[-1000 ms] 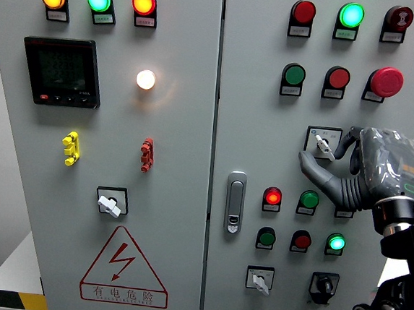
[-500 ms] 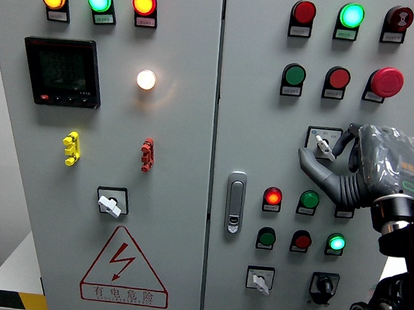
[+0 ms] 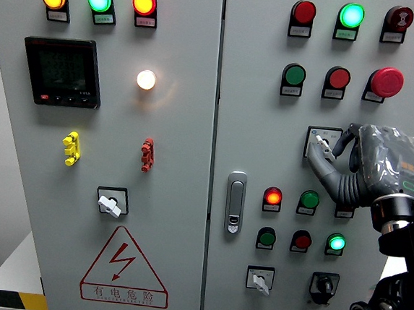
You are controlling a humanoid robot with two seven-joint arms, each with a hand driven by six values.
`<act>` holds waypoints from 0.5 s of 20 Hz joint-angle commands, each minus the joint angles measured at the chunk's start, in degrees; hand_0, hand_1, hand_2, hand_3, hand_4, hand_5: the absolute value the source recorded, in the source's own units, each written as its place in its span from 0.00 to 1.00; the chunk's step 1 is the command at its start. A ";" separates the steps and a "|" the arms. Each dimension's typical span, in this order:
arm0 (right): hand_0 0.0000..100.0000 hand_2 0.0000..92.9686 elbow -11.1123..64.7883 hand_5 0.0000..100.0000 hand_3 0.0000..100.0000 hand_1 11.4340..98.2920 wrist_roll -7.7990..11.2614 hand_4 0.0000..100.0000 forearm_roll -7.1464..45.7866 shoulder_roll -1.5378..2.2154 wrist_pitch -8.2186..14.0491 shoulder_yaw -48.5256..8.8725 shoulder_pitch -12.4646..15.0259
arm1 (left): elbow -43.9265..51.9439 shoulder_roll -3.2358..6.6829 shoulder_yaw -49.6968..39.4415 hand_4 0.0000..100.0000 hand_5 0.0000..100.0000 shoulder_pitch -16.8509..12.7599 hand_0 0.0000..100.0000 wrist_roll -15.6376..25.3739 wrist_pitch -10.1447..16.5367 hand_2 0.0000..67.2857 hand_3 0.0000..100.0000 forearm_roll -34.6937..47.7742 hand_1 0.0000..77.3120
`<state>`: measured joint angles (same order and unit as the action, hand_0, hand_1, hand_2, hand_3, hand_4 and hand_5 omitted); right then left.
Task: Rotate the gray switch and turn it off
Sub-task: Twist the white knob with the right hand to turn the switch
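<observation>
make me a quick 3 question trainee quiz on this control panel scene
1. True or false: the right robot hand is at the gray switch.
2. Which is lit, the lamp beside the meter or the red mushroom button?
3. What colour is the clip left of the red clip?

Key:
1. True, its thumb and fingers are on the knob.
2. The lamp.
3. Yellow.

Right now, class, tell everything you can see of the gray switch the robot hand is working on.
The gray switch is a small rotary knob on a square plate, mounted on the right cabinet door below the red and green buttons. Its pale handle tilts to the upper left. The right robot hand pinches it, thumb below, partly hiding the plate.
</observation>
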<state>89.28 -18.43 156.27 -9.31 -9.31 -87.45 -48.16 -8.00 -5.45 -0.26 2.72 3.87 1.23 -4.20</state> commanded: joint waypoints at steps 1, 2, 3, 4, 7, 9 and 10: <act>0.49 0.75 0.02 1.00 0.99 0.24 -0.03 0.79 0.00 0.08 0.00 0.00 0.00 | 0.00 0.00 0.00 0.10 0.12 0.00 0.00 0.00 0.00 0.20 0.18 -0.02 0.00; 0.51 0.75 -0.07 1.00 0.99 0.24 -0.03 0.79 0.00 0.00 0.00 0.00 0.00 | 0.00 0.00 0.00 0.10 0.12 0.00 0.00 0.00 0.00 0.20 0.18 -0.02 0.00; 0.52 0.75 0.02 1.00 0.99 0.24 -0.03 0.79 0.00 0.00 0.00 0.00 0.00 | 0.00 0.00 0.00 0.10 0.12 0.00 0.00 0.00 0.00 0.20 0.18 -0.02 0.00; 0.53 0.75 0.02 1.00 0.99 0.24 -0.12 0.79 0.09 0.00 0.00 0.08 0.00 | 0.00 0.00 0.00 0.10 0.12 0.00 0.00 0.00 0.00 0.20 0.18 -0.02 0.00; 0.57 0.75 -0.07 1.00 0.99 0.24 -0.12 0.79 0.09 0.00 0.00 0.09 -0.09 | 0.00 0.00 0.00 0.10 0.12 0.00 0.00 0.00 0.00 0.20 0.18 -0.02 0.00; 0.58 0.75 0.02 1.00 0.99 0.24 -0.38 0.79 0.09 0.00 0.00 0.09 -0.09 | 0.00 0.09 0.00 0.10 0.12 0.00 0.00 0.00 0.00 0.20 0.18 -0.02 0.00; 0.59 0.75 0.02 1.00 0.99 0.24 -0.38 0.79 0.09 0.00 0.00 0.09 -0.09 | 0.00 0.00 0.00 0.09 0.12 0.00 0.00 0.00 0.00 0.20 0.18 -0.02 0.00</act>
<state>89.28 -18.70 156.36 -9.32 -9.32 -87.35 -48.25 -8.00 -5.38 -0.26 2.72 3.87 1.23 -4.21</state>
